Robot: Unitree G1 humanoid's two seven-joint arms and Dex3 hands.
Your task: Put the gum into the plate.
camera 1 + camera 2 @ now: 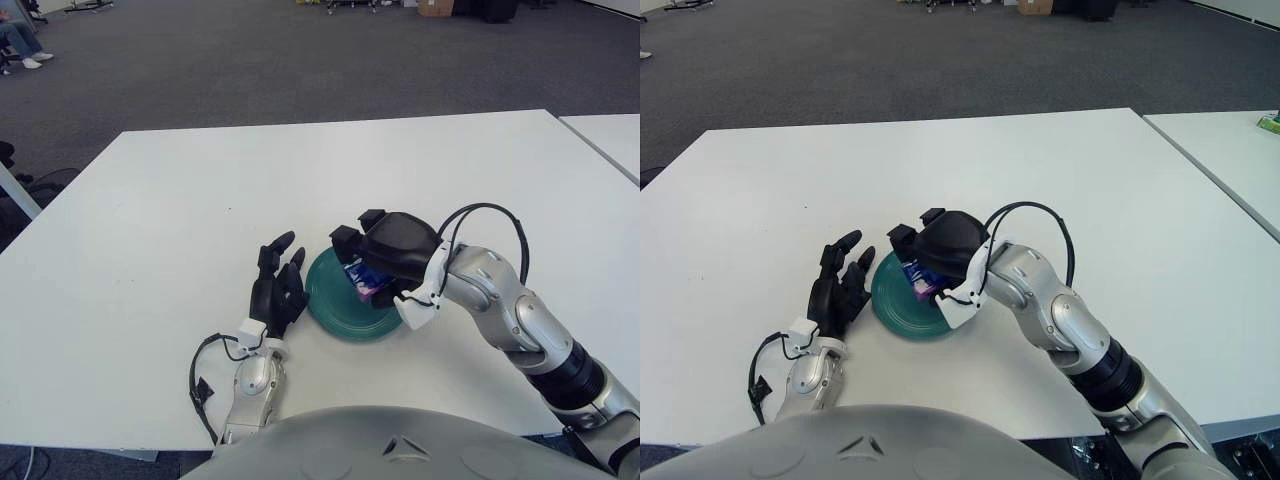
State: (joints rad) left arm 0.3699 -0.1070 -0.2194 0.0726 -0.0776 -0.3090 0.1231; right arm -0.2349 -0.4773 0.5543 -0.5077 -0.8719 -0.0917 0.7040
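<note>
A dark green plate (pixel 345 308) lies on the white table near the front edge. My right hand (pixel 375 252) is over the plate's right part, its black fingers curled on a blue and purple gum pack (pixel 362 280) held just above the plate. The pack is partly hidden under the palm; it also shows in the right eye view (pixel 917 279). My left hand (pixel 278 285) shows just left of the plate (pixel 902 310), fingers spread and empty.
The white table (pixel 200 200) stretches wide to the back and both sides. A second white table (pixel 610 135) stands at the far right, with a gap between. Grey carpet lies beyond.
</note>
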